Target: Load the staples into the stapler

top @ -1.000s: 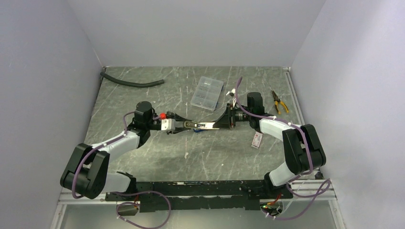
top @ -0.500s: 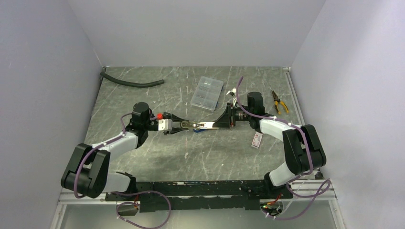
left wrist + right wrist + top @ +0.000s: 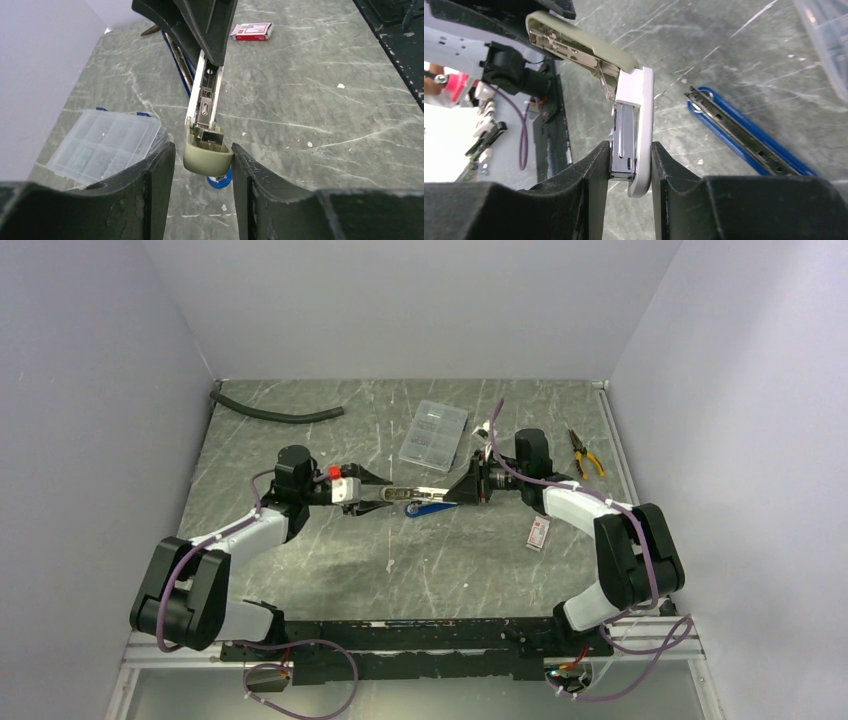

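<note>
Since a second ago my left gripper has widened, and more of a blue thing on the table has come into sight from behind the white-bodied, grey-green-topped stapler. The stapler hangs opened above the grey marbled table, between my two grippers. My right gripper is clamped on its white and chrome rear end. My left fingers stand parted around the grey-green cover's tip, with a sliver of gap on one side. The small white and red staple box lies on the table by my right arm.

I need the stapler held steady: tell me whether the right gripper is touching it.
Touching. The right wrist view shows the right gripper clamped on the stapler, no gap on either side.
</note>
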{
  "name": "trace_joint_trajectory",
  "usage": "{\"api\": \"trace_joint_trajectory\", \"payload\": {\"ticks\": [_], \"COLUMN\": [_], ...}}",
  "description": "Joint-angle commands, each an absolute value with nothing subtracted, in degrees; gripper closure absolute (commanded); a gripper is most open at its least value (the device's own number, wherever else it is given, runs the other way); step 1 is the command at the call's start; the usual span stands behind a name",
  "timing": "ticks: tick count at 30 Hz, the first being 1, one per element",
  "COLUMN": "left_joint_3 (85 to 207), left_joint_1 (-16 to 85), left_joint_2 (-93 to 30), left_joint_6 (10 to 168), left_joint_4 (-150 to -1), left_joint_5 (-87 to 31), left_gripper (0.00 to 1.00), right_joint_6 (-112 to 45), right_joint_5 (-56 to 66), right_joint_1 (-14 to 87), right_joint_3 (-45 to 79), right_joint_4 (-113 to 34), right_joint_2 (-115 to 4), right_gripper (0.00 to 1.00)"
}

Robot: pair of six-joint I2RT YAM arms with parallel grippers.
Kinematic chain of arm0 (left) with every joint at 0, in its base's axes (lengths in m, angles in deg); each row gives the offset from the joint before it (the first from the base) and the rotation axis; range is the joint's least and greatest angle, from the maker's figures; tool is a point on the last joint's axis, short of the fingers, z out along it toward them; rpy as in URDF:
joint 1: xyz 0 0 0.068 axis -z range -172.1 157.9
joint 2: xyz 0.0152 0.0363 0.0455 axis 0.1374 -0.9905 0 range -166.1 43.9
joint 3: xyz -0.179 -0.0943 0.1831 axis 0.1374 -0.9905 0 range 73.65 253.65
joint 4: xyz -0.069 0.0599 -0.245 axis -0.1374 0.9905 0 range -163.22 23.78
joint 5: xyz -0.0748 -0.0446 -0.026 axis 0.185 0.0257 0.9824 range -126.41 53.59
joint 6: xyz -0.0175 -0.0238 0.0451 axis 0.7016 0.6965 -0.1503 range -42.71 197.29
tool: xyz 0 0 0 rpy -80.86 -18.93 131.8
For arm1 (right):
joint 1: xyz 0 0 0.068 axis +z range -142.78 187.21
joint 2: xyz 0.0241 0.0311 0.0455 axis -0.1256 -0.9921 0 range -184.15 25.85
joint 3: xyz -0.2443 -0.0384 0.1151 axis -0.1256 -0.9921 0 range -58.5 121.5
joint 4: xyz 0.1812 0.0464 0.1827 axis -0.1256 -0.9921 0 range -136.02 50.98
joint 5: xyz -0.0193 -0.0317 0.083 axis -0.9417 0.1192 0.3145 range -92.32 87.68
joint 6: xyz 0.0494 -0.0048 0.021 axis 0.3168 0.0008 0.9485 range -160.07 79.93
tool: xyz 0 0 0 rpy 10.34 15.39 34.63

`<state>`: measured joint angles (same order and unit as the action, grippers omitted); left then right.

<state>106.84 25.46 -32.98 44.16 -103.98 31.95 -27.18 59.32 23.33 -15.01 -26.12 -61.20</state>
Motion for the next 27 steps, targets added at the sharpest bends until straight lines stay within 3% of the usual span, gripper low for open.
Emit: {"api": "trace_joint_trajectory", "payload": {"ticks": [1,4,10,19,27], "left_joint_3": [109.32,109.61,110.97,126.61,125.98], "left_joint_1": [24.94,25.48,25.48,25.17,21.01], "left_joint_2": [-33.04,-32.53,-31.40,-31.80,-31.24], "left_joint_6": [44.14,41.69,40.96,36.85,61.51], "left_joint_4": [-100.03,-96.96,-93.21,-64.77,-81.28], "left_joint_5": [29.99,29.39,28.57,30.47,18.01], "left_gripper": [0.47,0.30,0.06,0.06,0.06], "right_joint_6": [-30.18,-29.40,-27.91,-24.32,-17.08], "right_joint_5": [54.64,52.77,51.25,47.74,42.50], "right_joint_1": [23.91,24.72,26.38,32.18,39.29], "right_joint_3": [-11.41,-10.51,-7.93,-0.63,8.41], "right_joint_4": [-27.25,-27.94,-29.40,-30.52,-29.11], "right_joint_2": [-59.77,-59.76,-61.31,-68.97,-78.72], "right_gripper": [1.00,1.00,1.00,1.00,1.00]}}
